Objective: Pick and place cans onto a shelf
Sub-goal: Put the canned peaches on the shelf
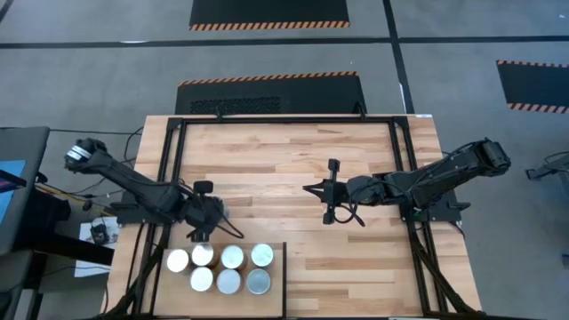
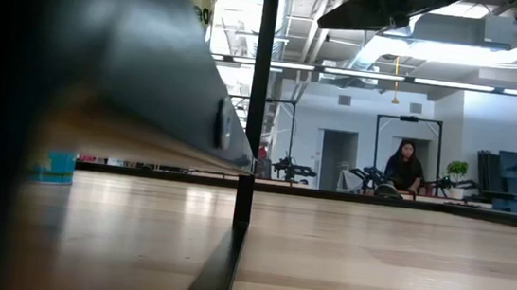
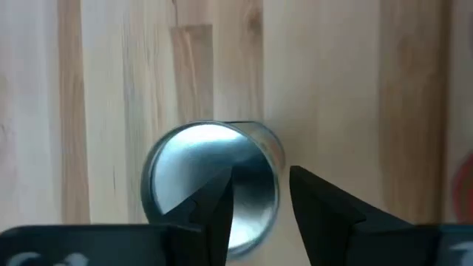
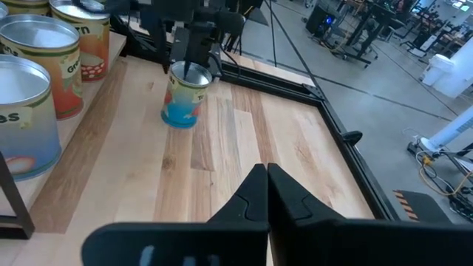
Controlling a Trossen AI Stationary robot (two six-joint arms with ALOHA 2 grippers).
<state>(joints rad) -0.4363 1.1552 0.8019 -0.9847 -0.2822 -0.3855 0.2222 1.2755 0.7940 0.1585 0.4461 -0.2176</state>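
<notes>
Several cans (image 1: 229, 268) stand upright on the pale shelf (image 1: 274, 304) at the table's near left. One more can (image 4: 183, 102), with a tan label, a blue base and a silvery top, stands on the striped tabletop just beyond the shelf's far edge. It also shows in the left wrist view (image 3: 185, 174) and the low view (image 2: 52, 165). My left gripper (image 3: 260, 174) is open and points down over this can. One finger is over the can's top and the other is outside its wall. My right gripper (image 4: 266, 185) is shut and empty above the table's middle (image 1: 327, 191). My left gripper straddles the can's rim (image 3: 278, 174) from above, one finger (image 3: 218, 203) inside the rim's circle and one finger (image 3: 318, 203) outside. A gap shows between the inner finger and the wall. I cannot tell whether either finger touches the can. The can stands on the tabletop.
A black frame rail (image 1: 173, 169) runs around the tabletop, and a black post (image 2: 260, 79) rises by the shelf. Bare tabletop (image 1: 284, 169) lies between the two arms. A person (image 2: 406, 164) sits far off in the room behind.
</notes>
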